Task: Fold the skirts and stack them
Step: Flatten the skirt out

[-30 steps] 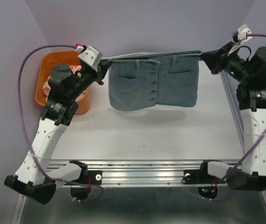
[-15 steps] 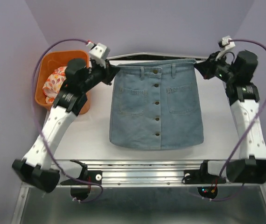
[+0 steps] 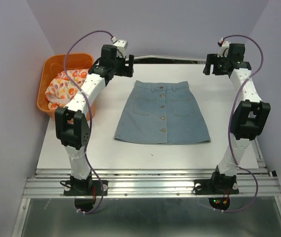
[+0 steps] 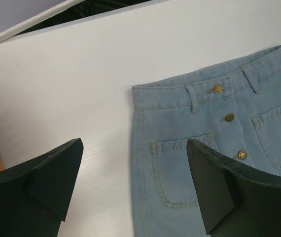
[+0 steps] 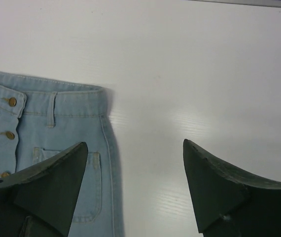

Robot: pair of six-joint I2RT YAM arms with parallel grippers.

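Now, at the far end of the table (image 3: 145, 153). My left gripper (image 4: 134, 145) has its jaws spread wide with nothing between them. My right gripper (image 5: 134, 144) is the same, jaws apart and holding nothing.

The denim skirt (image 3: 162, 113) lies flat mid-table, front side up. Its waistband (image 3: 161, 85) is toward the far edge and its hem (image 3: 161, 140) toward my bases. A column of brass buttons (image 3: 162, 105) runs down the centre, with a patch pocket on each side. The cloth looks smooth, with no fold visible.

Left wrist view: the waistband's left corner sits below, just inside my right-hand finger, and bare white table is under the other finger. Right wrist view: the waistband's right corner lies beneath my left-hand finger, and the rest of the view is bare table. Neither gripper touches the denim; each hangs above and just outside its corner.

The floral skirt (image 3: 64, 86) is bunched inside the orange basket (image 3: 49, 66), which stands at the table's left side, well apart from the denim.
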